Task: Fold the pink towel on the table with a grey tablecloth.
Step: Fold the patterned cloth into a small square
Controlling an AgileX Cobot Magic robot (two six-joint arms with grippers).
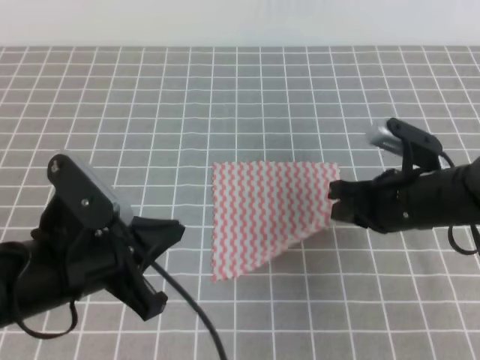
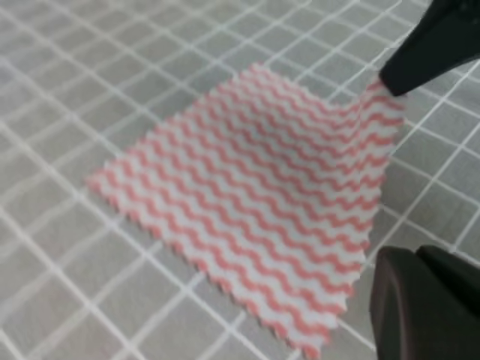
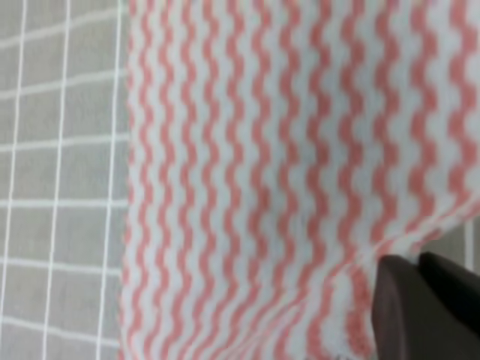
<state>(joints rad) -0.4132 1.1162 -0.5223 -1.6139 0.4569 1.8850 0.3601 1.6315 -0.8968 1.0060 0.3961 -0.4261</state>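
**While right arm has a towel corner pinched, fold is only just begun**

With the right gripper clamped on the right edge of the pink towel, that side is raised off the table with a grey tablecloth; left wrist view shows the cloth curling up to the dark fingertip. Right wrist view confirms it: fabric bunches into the finger at lower right, stripes buckled there.

Towel position: roughly centre of the table, between the two arms. Left edge and far edge lie flat. Lower right part is pulled up, so the outline reads as a slanted shape rather than a square.

Progress, my read: grasp done, lift started, no layer laid over another yet. Left to do: carry the held corner across to the opposite side, lay it down, release. Any second fold is also outstanding.

Left gripper is off the cloth, low at the near left, holding nothing. Open or closed: cannot tell from these views.

Surroundings: only the grid cloth and arm cabling. Nothing sits in the fold path. Only concern is the left arm, parked close to the towel's near left corner
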